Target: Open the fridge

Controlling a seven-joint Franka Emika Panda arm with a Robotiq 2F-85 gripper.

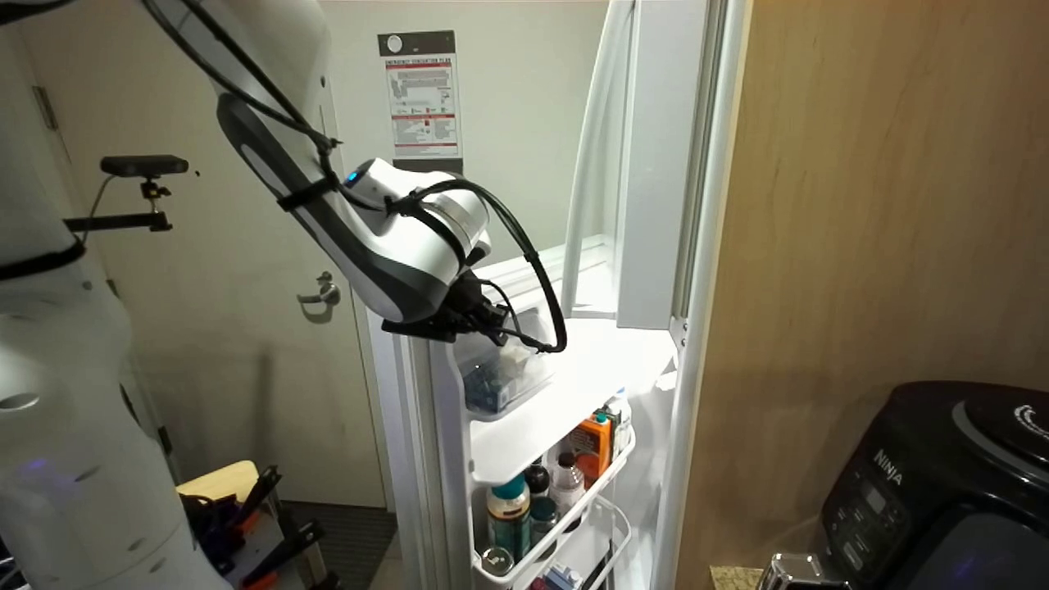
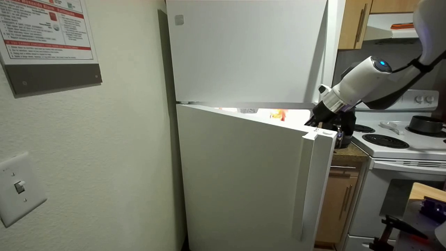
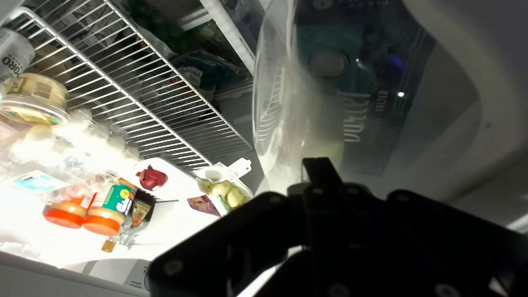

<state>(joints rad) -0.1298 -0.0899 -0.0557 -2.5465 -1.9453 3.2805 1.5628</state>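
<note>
The fridge (image 2: 251, 139) stands beside a pale wall (image 2: 129, 122), its upper door (image 2: 244, 45) closed and its lower door (image 2: 244, 184) swung partway out, light showing through the gap. The arm (image 1: 401, 258) reaches over to the lower door, and the tool (image 3: 316, 163) is on the inner side, near the top corner at the free edge. Its fingers lie together with nothing between them; whether they touch the door I cannot tell.

In the wrist view, just past the fingertips, a clear cover (image 3: 268, 107) has a box (image 3: 363, 115) marked "butter" behind it. Deeper inside are wire shelves (image 3: 136, 90), a red onion (image 3: 152, 178) and two jars (image 3: 113, 206) with orange lids.

In an exterior view, a door rack (image 1: 596, 483) carries a teal-capped bottle (image 1: 509, 516) and an orange carton (image 1: 592, 447), while a black cooker (image 1: 942, 492) stands at the near right. In an exterior view, the stove (image 2: 404, 139) to the fridge's right holds a dark pot (image 2: 425, 124).
</note>
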